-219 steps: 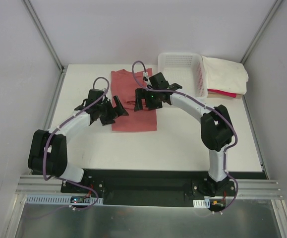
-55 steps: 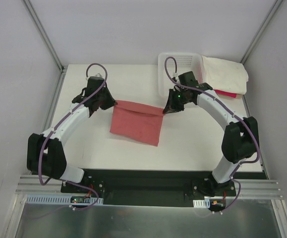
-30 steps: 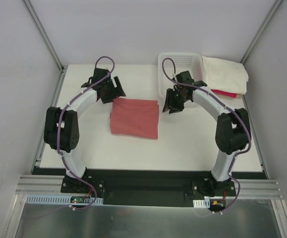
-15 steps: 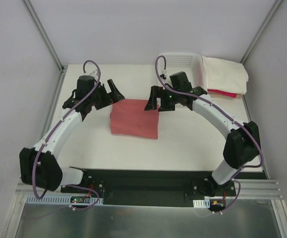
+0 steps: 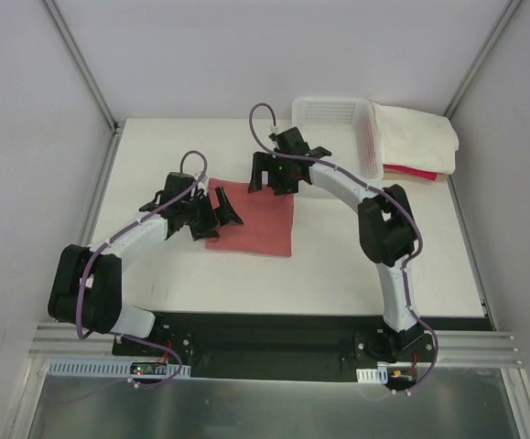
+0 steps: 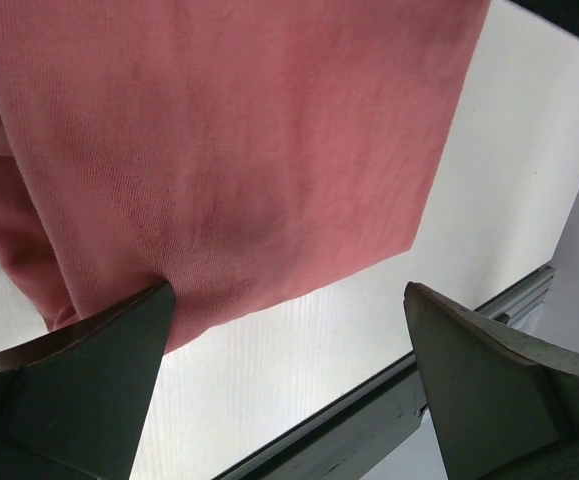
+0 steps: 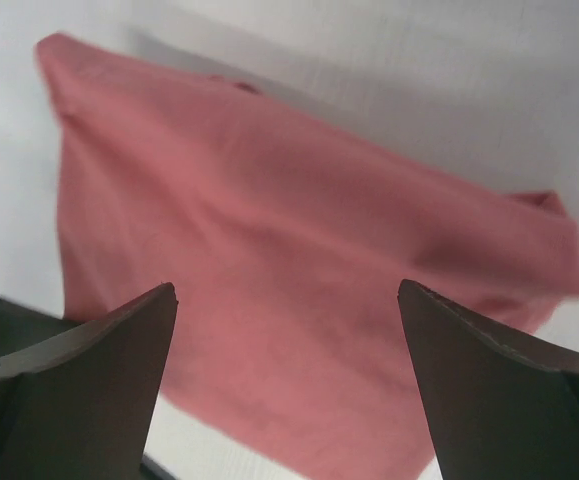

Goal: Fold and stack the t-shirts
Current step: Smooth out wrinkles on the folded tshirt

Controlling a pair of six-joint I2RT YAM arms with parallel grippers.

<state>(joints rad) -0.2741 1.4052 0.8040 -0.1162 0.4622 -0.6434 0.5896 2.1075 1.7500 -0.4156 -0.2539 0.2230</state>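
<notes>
On worktop (image 5: 146, 155): salmon shirt (image 5: 257, 224) laid folded flat, centre.
Left claw (image 5: 222, 208): spread wide over shirt's left edge, empty.
Right claw (image 5: 270, 176): spread wide at far edge, empty.
Handling: judged soft, light, limp; best pinched at folded edges.

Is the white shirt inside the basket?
No, the cream-white shirt lies outside the basket, just beside it, on top of the bright pink-red shirt.

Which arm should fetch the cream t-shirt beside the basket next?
Right, probably. The right gripper, open, hangs at the far edge of the salmon-red t-shirt, nearer the basket and cream t-shirt; the left gripper sits farther left.
</notes>
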